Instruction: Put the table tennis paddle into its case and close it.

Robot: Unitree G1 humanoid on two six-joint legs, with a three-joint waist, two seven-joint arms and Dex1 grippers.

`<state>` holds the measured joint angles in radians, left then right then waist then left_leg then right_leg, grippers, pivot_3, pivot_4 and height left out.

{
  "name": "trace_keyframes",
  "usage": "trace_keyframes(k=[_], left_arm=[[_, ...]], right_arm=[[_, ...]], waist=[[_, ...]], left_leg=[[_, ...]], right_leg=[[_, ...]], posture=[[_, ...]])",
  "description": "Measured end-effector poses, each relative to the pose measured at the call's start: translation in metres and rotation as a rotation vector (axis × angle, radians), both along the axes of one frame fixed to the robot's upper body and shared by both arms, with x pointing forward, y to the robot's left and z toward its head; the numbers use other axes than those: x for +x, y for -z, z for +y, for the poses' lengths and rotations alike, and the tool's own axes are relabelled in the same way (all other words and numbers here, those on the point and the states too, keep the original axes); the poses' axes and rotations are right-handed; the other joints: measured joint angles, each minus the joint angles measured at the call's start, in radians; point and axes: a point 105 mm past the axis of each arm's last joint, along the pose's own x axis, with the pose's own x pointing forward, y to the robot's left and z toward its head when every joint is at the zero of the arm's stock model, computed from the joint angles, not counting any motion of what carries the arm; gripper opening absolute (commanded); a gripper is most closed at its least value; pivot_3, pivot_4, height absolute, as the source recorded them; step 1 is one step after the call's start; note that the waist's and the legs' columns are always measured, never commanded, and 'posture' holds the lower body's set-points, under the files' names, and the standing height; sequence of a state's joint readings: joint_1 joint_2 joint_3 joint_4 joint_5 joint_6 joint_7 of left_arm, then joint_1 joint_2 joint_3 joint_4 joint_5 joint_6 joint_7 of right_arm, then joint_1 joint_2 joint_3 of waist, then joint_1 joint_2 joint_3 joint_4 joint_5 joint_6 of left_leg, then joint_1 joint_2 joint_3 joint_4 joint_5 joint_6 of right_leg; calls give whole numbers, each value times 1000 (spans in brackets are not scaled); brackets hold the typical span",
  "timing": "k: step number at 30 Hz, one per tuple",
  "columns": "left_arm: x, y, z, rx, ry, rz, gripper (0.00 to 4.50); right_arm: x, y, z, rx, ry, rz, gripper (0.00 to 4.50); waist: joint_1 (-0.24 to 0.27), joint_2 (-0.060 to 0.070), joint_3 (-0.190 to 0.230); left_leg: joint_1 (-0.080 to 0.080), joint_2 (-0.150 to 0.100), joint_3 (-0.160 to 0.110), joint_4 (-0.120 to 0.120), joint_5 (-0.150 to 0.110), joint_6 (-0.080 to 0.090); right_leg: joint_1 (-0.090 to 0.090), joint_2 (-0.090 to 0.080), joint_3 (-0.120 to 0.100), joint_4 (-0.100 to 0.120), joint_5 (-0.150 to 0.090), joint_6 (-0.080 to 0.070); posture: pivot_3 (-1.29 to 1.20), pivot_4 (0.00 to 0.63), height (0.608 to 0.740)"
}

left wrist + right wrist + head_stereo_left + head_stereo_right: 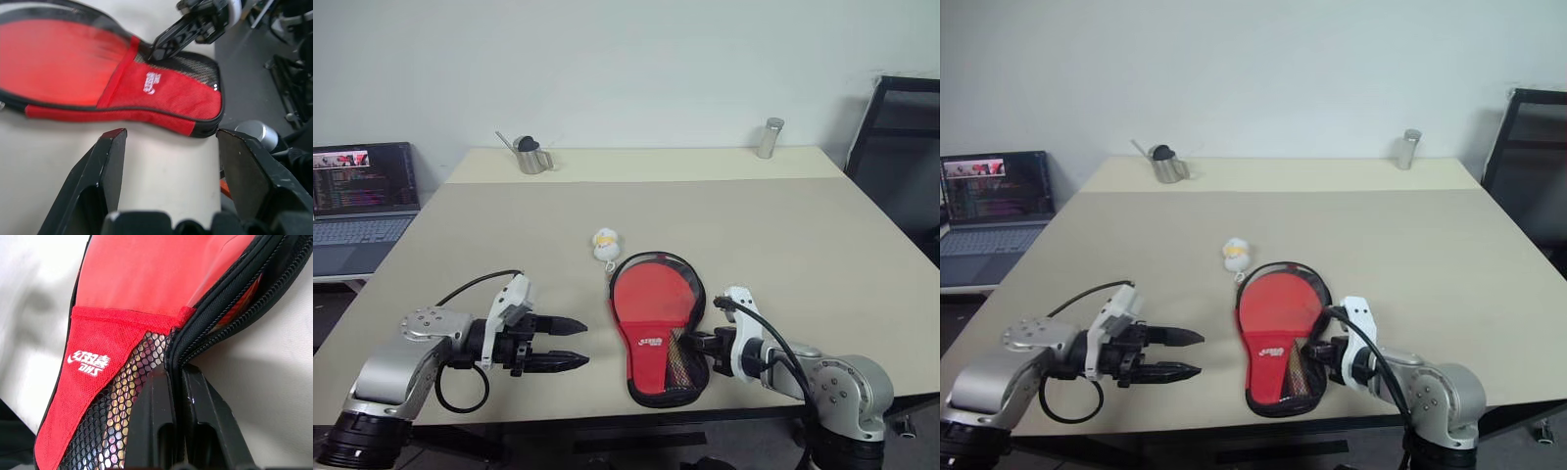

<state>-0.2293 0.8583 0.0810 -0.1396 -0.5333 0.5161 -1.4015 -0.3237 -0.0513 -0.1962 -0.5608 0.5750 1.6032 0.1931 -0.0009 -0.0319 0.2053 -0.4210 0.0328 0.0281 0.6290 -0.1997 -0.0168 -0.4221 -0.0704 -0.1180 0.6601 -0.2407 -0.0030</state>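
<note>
Setting: beige worktop against a pale wall, an open laptop off its left side, a dark chair at the right.
Far edge: a small metal watering can and a metal cylinder.
Case: the case lies near the front edge, between the two arms, red cover and black mesh pocket facing up.
Paddle: the table tennis paddle rests inside, its red blade showing.
Toy: a small white-and-yellow toy sits just beyond the case's round end.
Left pincer: the left pincer hovers beside the case, jaws spread apart, holding nothing.
Right pincer: the right pincer is clamped on the case's black zipper edge at its narrow end.
</note>
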Motion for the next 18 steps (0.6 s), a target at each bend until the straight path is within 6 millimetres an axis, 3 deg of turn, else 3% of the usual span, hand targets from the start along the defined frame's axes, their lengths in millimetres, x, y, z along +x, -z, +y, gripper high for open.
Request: trace_keyframes(k=[11, 12, 18], left_arm=[[0, -2, -1, 2, 3, -26, 3170], [1, -2, -1, 2, 2, -30, 3170], [0, -1, -1, 3, -1, -29, 3170]], right_arm=[[-1, 0, 0, -14, -1, 0, 26], [0, 0, 1, -13, 3, 1, 608], [-3, 2, -1, -23, 16, 1, 2433]], waist=[[0, 0, 0], [0, 0, 0], [0, 0, 0]], left_leg=[[0, 0, 0, 0, 0, 0], [0, 0, 0, 0, 0, 0], [0, 0, 0, 0, 0, 0]], right_leg=[[0, 0, 0, 0, 0, 0], [0, 0, 0, 0, 0, 0], [0, 0, 0, 0, 0, 0]], posture=[[0, 150, 740], [0, 150, 740], [0, 150, 740]])
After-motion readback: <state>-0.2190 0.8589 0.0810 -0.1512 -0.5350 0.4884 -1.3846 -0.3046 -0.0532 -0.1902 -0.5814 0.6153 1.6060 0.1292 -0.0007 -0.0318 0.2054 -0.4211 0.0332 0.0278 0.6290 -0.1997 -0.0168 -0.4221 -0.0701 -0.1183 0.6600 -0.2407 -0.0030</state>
